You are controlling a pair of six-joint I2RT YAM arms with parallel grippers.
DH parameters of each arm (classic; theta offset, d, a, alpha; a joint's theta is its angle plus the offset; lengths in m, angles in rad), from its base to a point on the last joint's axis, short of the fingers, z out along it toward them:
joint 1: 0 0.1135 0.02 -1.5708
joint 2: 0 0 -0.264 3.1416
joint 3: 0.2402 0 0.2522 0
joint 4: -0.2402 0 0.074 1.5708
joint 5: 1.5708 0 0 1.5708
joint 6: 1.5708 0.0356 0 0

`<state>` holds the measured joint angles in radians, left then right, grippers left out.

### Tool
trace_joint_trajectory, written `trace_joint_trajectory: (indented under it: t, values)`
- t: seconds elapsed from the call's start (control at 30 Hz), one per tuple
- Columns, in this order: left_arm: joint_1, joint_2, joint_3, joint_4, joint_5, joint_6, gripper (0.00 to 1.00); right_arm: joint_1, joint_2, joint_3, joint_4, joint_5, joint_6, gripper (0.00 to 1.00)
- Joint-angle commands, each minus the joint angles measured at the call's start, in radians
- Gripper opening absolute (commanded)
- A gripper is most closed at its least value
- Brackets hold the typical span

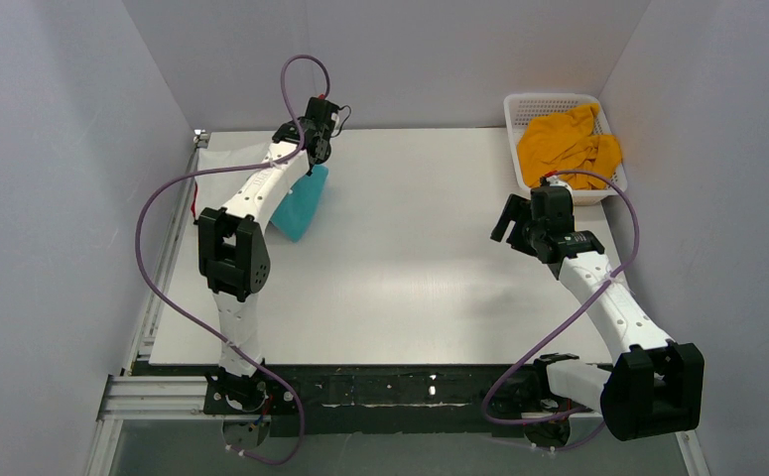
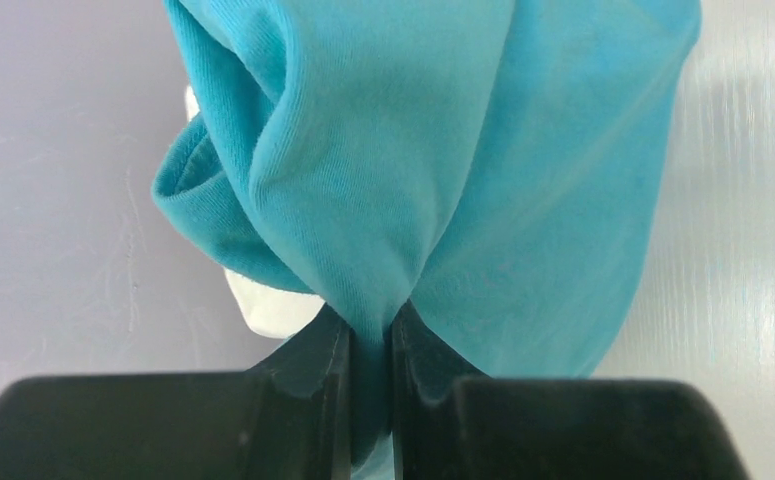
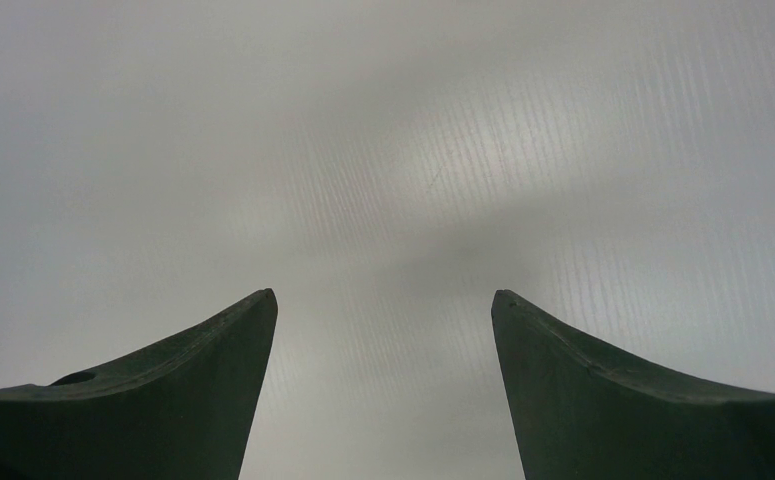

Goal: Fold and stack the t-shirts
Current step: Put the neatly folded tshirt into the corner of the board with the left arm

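The turquoise t-shirt [image 1: 301,203] hangs bunched from my left gripper [image 1: 313,151] at the far left of the table, its lower end near the surface. In the left wrist view the jaws [image 2: 371,318] are shut on a fold of the turquoise cloth [image 2: 443,150]. A small white patch, perhaps cloth [image 2: 263,300], shows under it. The mustard-yellow t-shirt [image 1: 567,144] lies crumpled in the basket. My right gripper [image 1: 515,220] is open and empty above the right side of the table [image 3: 383,295]. The red and black shirts are mostly out of view.
The white lattice basket [image 1: 549,99] stands at the back right corner, just behind my right gripper. The white table [image 1: 410,268] is walled in by grey panels on three sides. A metal rail runs along its left edge [image 1: 167,258].
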<state>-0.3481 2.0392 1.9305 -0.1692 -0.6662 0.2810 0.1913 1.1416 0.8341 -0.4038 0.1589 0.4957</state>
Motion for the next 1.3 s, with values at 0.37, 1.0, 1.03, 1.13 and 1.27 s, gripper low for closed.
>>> trace_joint_trajectory:
  t: [0.37, 1.0, 1.03, 1.13, 1.27]
  values:
    - [0.061, -0.045, 0.234, -0.113, -0.038, 0.0, 0.0, -0.01, 0.019, 0.033, 0.005, 0.022, -0.005, 0.86]
    - [0.206, 0.058, 0.313, -0.134, 0.071, -0.148, 0.0, -0.01, 0.037, 0.068, -0.025, 0.022, 0.019, 0.86]
    - [0.219, 0.063, 0.311, -0.128, 0.081, -0.157, 0.0, -0.01, 0.037, 0.069, -0.024, 0.022, 0.02, 0.86]
    - [0.246, 0.08, 0.302, -0.103, 0.091, -0.173, 0.0, -0.01, 0.038, 0.076, -0.03, 0.025, 0.025, 0.86]
    - [0.292, 0.113, 0.332, -0.101, 0.11, -0.203, 0.0, -0.01, 0.042, 0.089, -0.04, 0.027, 0.031, 0.85]
